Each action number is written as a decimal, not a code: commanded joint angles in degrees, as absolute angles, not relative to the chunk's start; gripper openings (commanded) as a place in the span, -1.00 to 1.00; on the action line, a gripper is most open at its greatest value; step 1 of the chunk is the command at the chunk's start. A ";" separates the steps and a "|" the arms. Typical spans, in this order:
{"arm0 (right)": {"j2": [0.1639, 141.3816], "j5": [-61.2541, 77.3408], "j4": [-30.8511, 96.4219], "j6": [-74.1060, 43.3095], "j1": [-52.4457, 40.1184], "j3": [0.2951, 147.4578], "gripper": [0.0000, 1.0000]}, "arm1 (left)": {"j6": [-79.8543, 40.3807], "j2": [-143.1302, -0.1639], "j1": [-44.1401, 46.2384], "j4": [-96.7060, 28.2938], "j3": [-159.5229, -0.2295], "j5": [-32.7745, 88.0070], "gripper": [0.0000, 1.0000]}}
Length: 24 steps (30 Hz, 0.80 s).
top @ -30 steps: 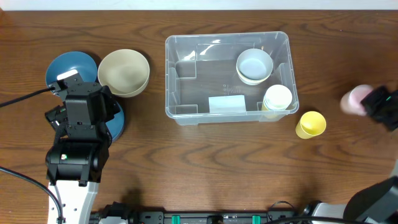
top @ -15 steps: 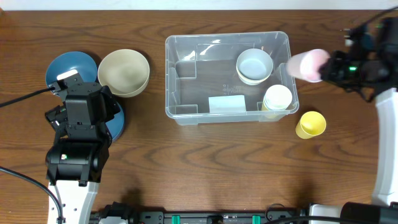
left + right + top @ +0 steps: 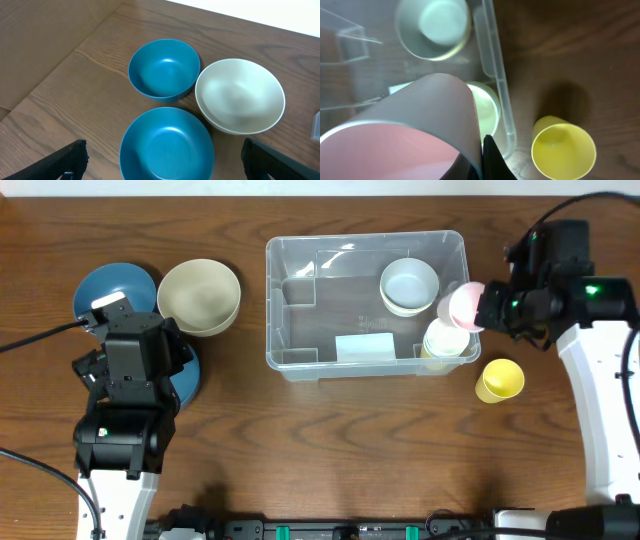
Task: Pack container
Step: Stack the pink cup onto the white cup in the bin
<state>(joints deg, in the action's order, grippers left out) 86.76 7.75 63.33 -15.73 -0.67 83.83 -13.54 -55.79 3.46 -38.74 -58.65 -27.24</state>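
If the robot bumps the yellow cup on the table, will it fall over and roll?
Probably. The yellow cup stands upright, looks empty and looks like thin plastic, so it's likely light and tips easily. Its round sides would probably let it roll on the smooth table.

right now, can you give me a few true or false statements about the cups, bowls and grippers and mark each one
1. The right gripper holds a pink cup over the container's right edge. True.
2. The yellow cup is inside the container. False: it stands on the table, outside, beside the container's right end.
3. A white bowl sits in the container. True.
4. The left gripper is shut on a bowl. False: it is open and empty, above the blue bowls.
5. Every bowl left of the container is blue. False: the cream bowl is there too.
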 commanded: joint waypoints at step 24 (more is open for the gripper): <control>84.49 13.69 65.87 -16.01 -1.02 82.94 0.47 | -14.06 -55.83 3.18 -38.74 -59.90 -28.12 0.96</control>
<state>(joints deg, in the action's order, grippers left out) 86.70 11.68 65.01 -16.58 -0.67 80.20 -13.54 -55.79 3.46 -38.74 -58.65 -27.24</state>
